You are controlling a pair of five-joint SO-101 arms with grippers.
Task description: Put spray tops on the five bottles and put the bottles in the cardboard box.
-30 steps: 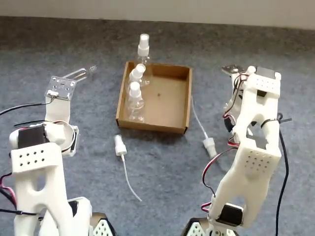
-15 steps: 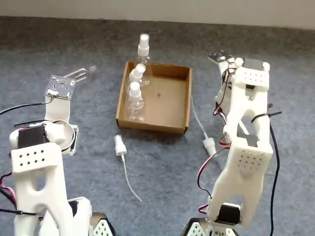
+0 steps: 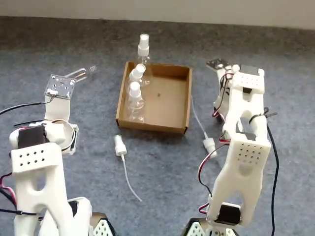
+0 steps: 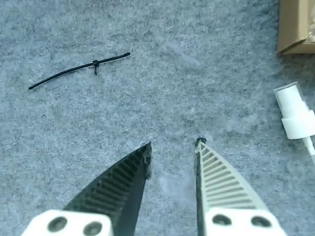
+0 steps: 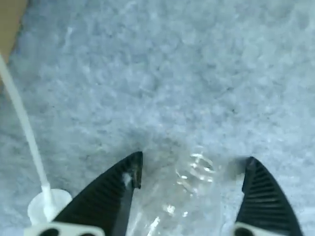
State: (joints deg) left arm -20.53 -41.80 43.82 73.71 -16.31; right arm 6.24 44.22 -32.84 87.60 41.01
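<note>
Your way into the cardboard box (image 3: 170, 101) is free over its right half; the front bottle (image 3: 135, 101) and rear bottle (image 3: 137, 73) line its left wall; a third bottle (image 3: 143, 46) stands in its back left corner; one spray top (image 3: 119, 145) lies before the front wall; a second spray top (image 3: 209, 146) lies by the front right corner.

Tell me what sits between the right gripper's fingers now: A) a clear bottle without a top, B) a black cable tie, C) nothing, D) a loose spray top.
A: the right wrist view shows a clear bottle, neck bare, between the open fingers of the right gripper.
</note>
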